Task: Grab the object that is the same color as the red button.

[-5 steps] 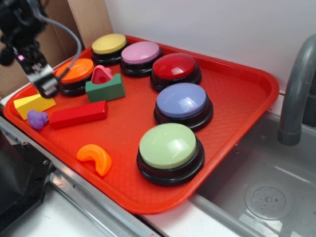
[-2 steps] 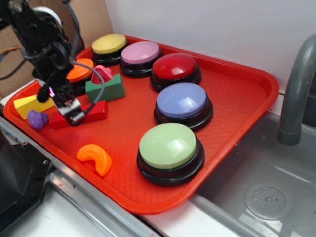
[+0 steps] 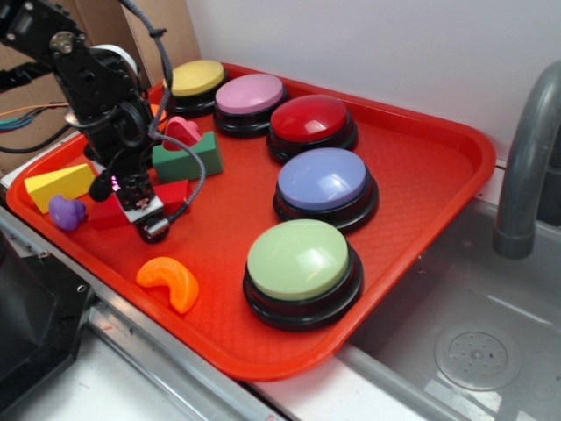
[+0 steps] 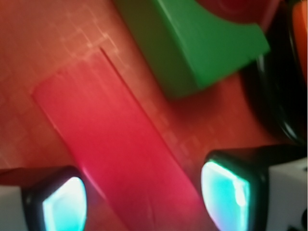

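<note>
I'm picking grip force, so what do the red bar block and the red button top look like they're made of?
Red bar block: smooth, matte, flat-faced with crisp edges, likely painted wood or hard plastic; can't tell which. Red button: glossy dome catching a soft highlight, probably moulded plastic, on a black base.

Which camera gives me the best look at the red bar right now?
The wrist view: the red bar fills the frame, lying diagonally between the open gripper's fingers, beside the green block. The exterior view shows only its ends; the arm covers its middle.
</note>
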Robot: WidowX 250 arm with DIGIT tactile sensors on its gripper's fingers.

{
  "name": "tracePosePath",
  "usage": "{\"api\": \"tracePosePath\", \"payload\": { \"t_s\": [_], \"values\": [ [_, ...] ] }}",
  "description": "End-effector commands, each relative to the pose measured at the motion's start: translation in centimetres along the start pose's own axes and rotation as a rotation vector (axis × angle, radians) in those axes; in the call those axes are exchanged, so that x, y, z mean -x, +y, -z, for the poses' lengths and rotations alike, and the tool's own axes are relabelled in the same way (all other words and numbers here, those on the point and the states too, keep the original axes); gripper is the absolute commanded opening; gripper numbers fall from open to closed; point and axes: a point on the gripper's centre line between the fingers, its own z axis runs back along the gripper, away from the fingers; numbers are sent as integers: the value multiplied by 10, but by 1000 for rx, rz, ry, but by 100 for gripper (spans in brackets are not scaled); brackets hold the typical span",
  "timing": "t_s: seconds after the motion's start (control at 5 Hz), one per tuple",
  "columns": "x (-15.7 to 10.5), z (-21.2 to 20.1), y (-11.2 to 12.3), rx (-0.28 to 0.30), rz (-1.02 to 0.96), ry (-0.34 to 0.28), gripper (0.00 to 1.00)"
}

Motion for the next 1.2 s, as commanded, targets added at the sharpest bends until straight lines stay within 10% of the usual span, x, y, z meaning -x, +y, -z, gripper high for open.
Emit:
{"api": "tracePosePath", "payload": {
  "t_s": [0.0,1.0],
  "values": [
    [2,6,-1,59,18,-32,0],
    [-10,-105,-8,215,-261,88,0]
  ]
}}
